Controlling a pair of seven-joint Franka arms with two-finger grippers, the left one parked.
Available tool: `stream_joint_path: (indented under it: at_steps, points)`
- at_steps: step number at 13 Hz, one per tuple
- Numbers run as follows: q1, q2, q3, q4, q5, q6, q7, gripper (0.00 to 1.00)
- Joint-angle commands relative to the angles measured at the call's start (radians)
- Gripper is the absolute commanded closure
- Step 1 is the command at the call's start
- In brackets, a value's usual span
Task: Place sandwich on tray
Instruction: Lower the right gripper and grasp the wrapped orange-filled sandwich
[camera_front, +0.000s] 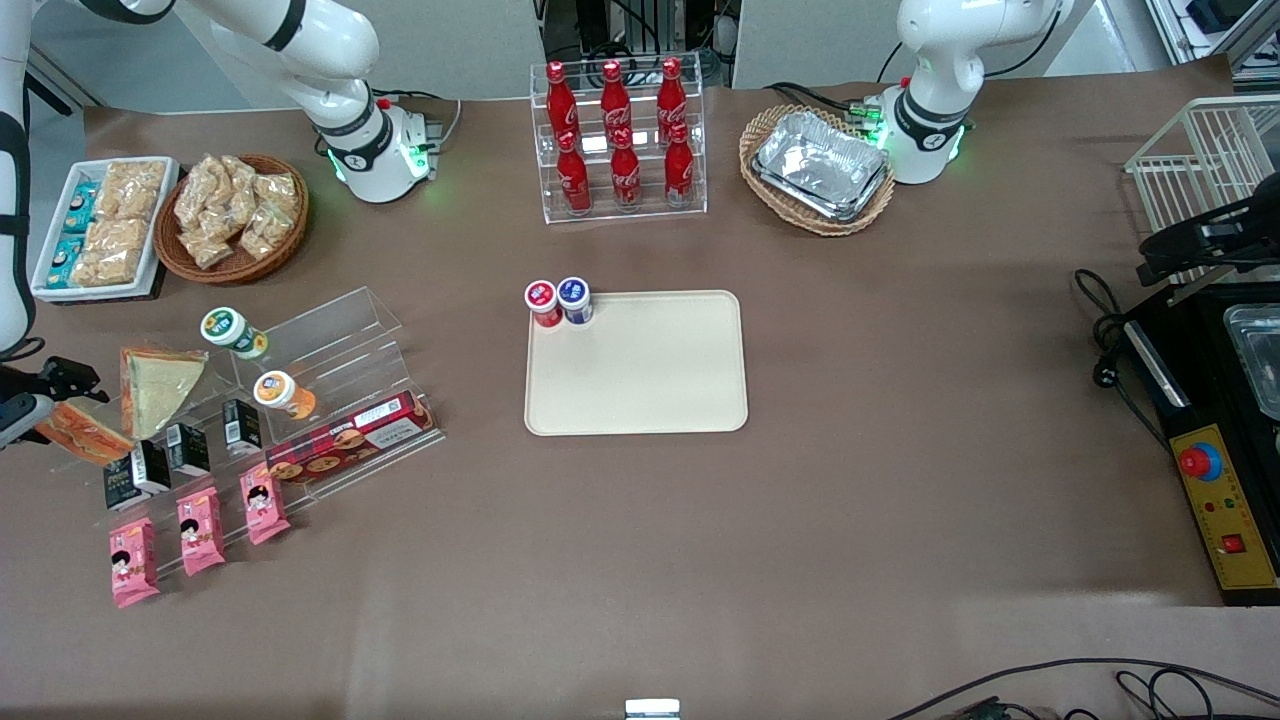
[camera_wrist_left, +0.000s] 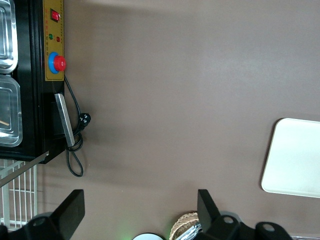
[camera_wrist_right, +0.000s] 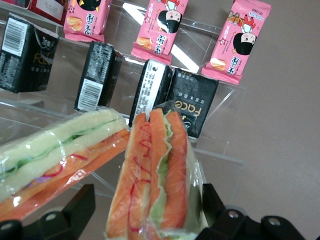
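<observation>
Right wrist view, nearest first: the end effector (camera_wrist_right: 142, 212) stands open, its two fingers (camera_wrist_right: 80, 207) flanking the sandwich (camera_wrist_right: 155, 175) without visibly clamping it. That wrapped wedge sits upright between them, striped cut side facing the camera, long axis running away toward the black cartons (camera_wrist_right: 190, 107). A second wrapped sandwich (camera_wrist_right: 60, 150) lies just beside it. Front view puts the tray (camera_front: 640, 400) well apart at mid-bench.
</observation>
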Motion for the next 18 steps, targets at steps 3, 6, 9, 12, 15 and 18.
stream_joint_path:
  at_steps: [3,6,9,12,15,18]
  points:
    - [-0.001,-0.001,-0.002,0.006,0.037,0.019,-0.077,0.55]
    - [0.0,-0.007,-0.003,0.022,0.037,0.012,-0.079,0.7]
    - [0.003,-0.019,-0.003,0.095,0.024,-0.063,-0.085,0.7]
    - [0.026,-0.021,-0.002,0.209,0.031,-0.229,-0.064,0.7]
    - [0.109,-0.062,0.004,0.223,0.037,-0.295,0.083,0.7]
    - [0.161,-0.107,0.101,0.224,0.036,-0.396,0.266,0.7]
